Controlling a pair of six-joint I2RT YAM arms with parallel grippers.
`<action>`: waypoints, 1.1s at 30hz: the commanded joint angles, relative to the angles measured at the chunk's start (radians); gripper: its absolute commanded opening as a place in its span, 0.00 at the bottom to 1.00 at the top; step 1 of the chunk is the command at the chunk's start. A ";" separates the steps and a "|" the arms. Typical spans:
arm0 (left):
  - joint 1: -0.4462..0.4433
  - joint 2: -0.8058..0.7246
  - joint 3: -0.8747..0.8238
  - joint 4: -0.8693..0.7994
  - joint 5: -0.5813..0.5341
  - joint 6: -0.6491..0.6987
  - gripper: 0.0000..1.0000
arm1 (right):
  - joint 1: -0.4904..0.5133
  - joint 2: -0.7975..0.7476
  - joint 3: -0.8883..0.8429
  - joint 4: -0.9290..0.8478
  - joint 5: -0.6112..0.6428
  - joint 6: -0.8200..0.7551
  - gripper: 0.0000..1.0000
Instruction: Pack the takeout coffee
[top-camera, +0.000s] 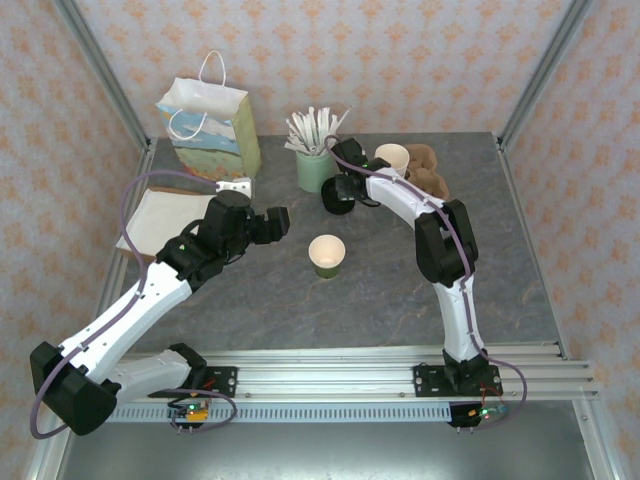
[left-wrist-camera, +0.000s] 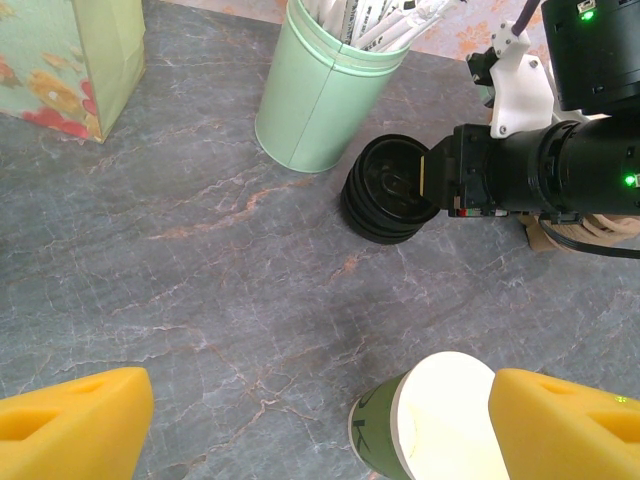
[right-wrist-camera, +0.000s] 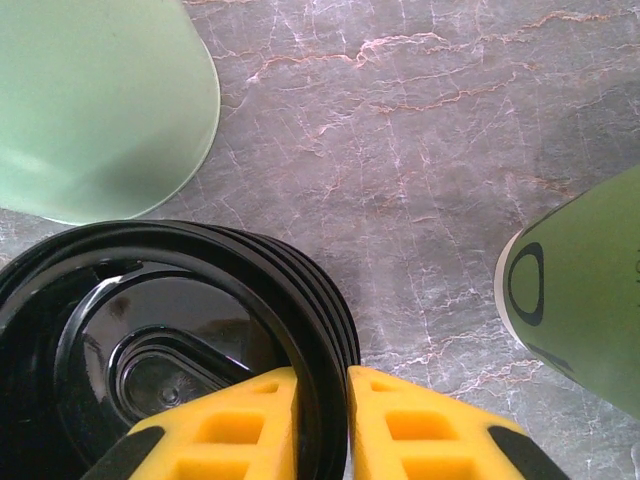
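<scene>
A green paper cup (top-camera: 327, 255) stands lidless in the middle of the table, its cream inside showing; no lidded cup is in view. It also shows in the left wrist view (left-wrist-camera: 440, 425) and the right wrist view (right-wrist-camera: 580, 290). A stack of black lids (top-camera: 337, 198) (left-wrist-camera: 388, 190) (right-wrist-camera: 150, 350) lies beside the pale green mug. My right gripper (top-camera: 346, 190) (left-wrist-camera: 432, 178) (right-wrist-camera: 322, 420) is shut on the stack's near rim, one yellow finger inside and one outside. My left gripper (top-camera: 280, 222) (left-wrist-camera: 320, 430) is open, left of the cup, whose rim is beside its right finger.
The pale green mug (top-camera: 315, 165) (left-wrist-camera: 320, 95) (right-wrist-camera: 100, 100) holds white sticks. A gift bag (top-camera: 210, 125) stands at the back left above a white paper (top-camera: 160, 220). A stack of lidless cups (top-camera: 392, 158) and a brown carrier (top-camera: 432, 170) sit at the back right.
</scene>
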 joint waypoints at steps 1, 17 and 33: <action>-0.005 0.009 0.015 0.026 -0.012 0.003 0.88 | -0.004 -0.017 0.042 -0.037 0.032 -0.016 0.21; -0.005 0.008 0.010 0.028 -0.015 0.007 0.88 | -0.004 0.010 0.074 -0.068 0.036 -0.029 0.17; -0.005 0.001 0.007 0.028 -0.018 0.007 0.88 | -0.004 0.027 0.085 -0.082 0.039 -0.031 0.18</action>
